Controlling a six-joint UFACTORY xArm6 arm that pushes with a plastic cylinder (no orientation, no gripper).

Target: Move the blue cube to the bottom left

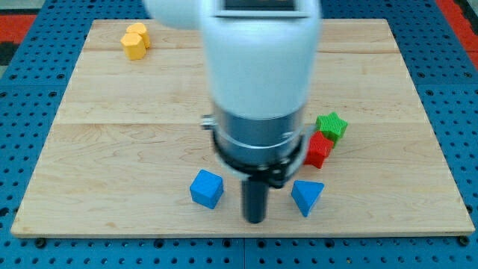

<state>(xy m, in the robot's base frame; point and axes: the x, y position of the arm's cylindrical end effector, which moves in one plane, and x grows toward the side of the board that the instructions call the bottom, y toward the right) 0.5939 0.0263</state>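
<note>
Blue cube (206,188) just left of my tip (255,219), blue triangular block (307,196) right, no pincer visible.

Blue cube (207,188) left side open; blue triangle (307,196) blocks right.

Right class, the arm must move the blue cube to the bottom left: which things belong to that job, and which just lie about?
Belong to the job:
blue cube
my tip, just to the view's right of the cube

Lying about:
blue triangular block
red block
green block
yellow block
</note>
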